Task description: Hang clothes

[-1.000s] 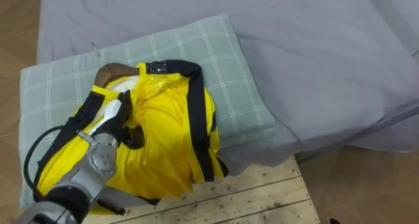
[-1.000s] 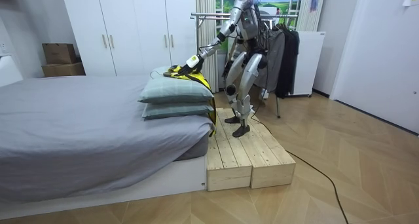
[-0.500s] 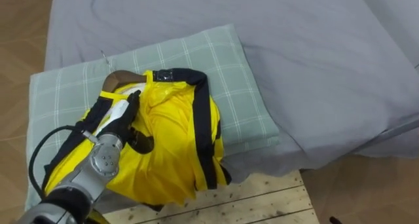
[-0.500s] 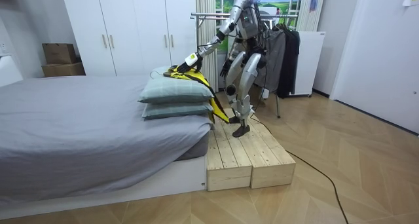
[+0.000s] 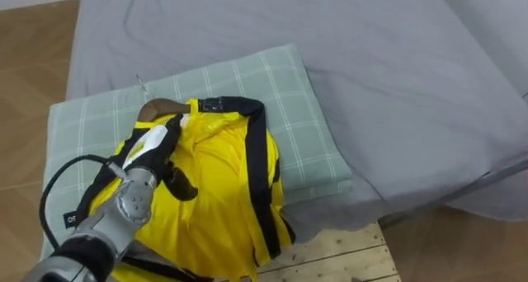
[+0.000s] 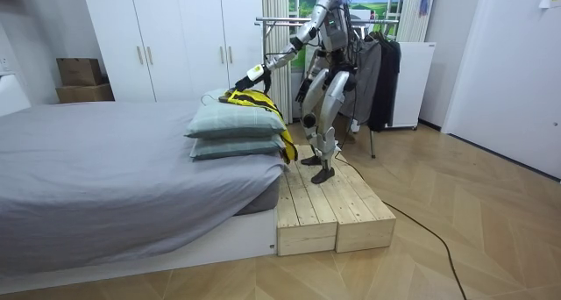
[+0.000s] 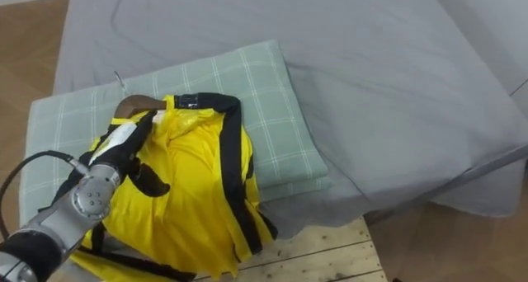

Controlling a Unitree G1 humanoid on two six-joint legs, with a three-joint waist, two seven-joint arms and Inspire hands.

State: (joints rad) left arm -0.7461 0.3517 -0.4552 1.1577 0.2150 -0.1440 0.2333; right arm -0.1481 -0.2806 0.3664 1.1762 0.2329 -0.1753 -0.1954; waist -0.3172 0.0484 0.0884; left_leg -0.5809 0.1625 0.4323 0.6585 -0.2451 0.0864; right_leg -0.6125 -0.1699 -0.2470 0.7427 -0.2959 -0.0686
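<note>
A yellow jersey (image 5: 223,175) with black trim lies on a green checked pillow (image 5: 280,92), its lower hem drooping over the bed's edge. It sits on a brown wooden hanger (image 5: 157,109) whose metal hook pokes out near the collar. My left hand (image 5: 148,150) is open just above the jersey's shoulder by the hanger end, holding nothing. In the room view the left hand (image 6: 254,73) is slightly raised above the pillow stack. My right hand (image 6: 302,96) hangs by my side.
I stand on a pale wooden platform (image 6: 324,203) beside the grey bed (image 5: 371,68). Behind me a metal clothes rack (image 6: 280,21) carries dark garments (image 6: 377,72). White wardrobes (image 6: 175,37) line the wall.
My left hand has risen and moved toward the collar. The hem hangs a little higher over the pillow edge. The head camera has shifted a little.
</note>
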